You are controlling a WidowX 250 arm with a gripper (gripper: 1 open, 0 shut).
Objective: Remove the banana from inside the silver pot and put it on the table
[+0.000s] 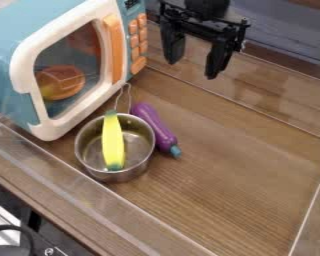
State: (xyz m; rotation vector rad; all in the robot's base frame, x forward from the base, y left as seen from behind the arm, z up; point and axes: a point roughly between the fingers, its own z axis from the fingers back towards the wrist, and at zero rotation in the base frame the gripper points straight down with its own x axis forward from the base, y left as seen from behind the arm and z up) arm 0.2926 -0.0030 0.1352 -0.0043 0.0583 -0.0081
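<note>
Brown wood-grain table [243, 150], clear plastic walls. Yellow curved toy banana [113, 140] lies inside the shiny round steel pot [88, 158] near the front-left edge, purple eggplant toy [157, 129] touching its rim. My black gripper [195, 56] hangs above the back edge, jaws wide apart, empty.

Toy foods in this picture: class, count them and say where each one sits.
3. The banana lies inside the pot; the eggplant lies on the table beside the pot; an orange item sits inside the microwave. More may be hidden there.

Clear right; microwave [63, 65] crowding pot [113, 150].
</note>
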